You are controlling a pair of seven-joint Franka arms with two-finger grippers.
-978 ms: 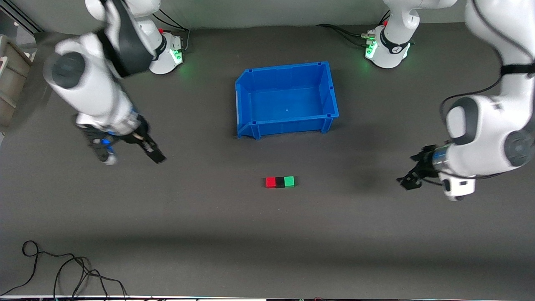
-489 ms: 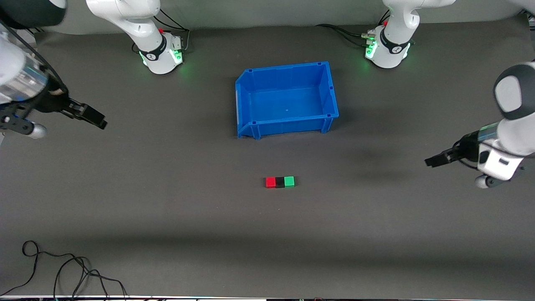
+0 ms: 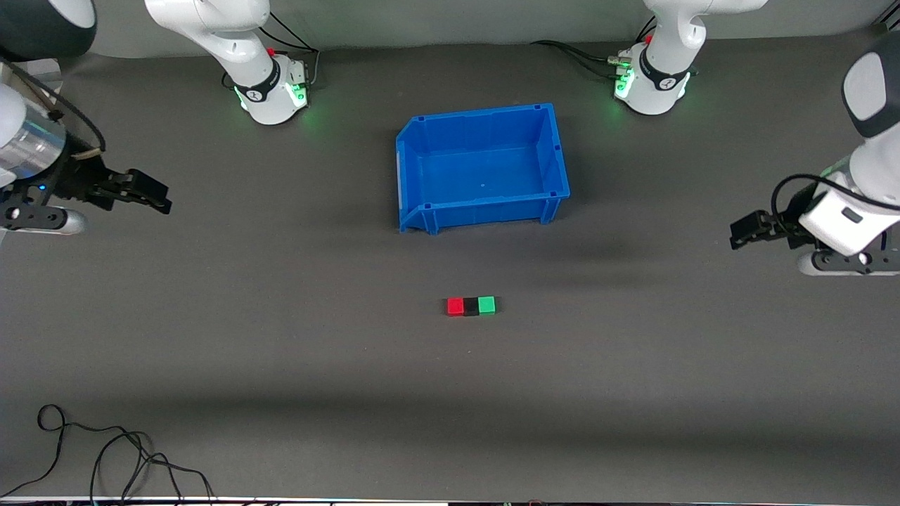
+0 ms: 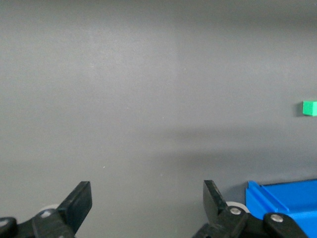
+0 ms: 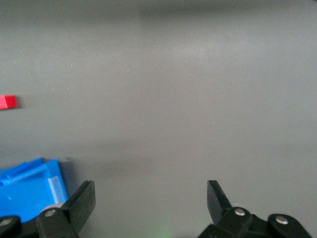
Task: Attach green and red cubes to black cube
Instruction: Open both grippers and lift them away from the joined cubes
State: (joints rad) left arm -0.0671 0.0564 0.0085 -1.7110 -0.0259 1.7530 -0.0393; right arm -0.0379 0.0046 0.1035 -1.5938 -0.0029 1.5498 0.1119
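Note:
A red cube (image 3: 455, 306), a black cube (image 3: 470, 306) and a green cube (image 3: 486, 305) lie side by side in one touching row on the dark table, nearer the front camera than the blue bin (image 3: 415, 176). The red cube is at the right arm's end of the row, the green cube at the left arm's end. My left gripper (image 3: 744, 230) is open and empty above the left arm's end of the table; its wrist view shows the green cube (image 4: 310, 107). My right gripper (image 3: 156, 195) is open and empty above the right arm's end; its wrist view shows the red cube (image 5: 8, 102).
The blue bin holds nothing and stands between the cubes and the arm bases; it also shows in the left wrist view (image 4: 282, 206) and in the right wrist view (image 5: 29, 186). A black cable (image 3: 105, 457) lies at the table's front edge, toward the right arm's end.
Both arms have drawn away from the cube row and up, toward their own ends of the table. The three cubes have not moved.

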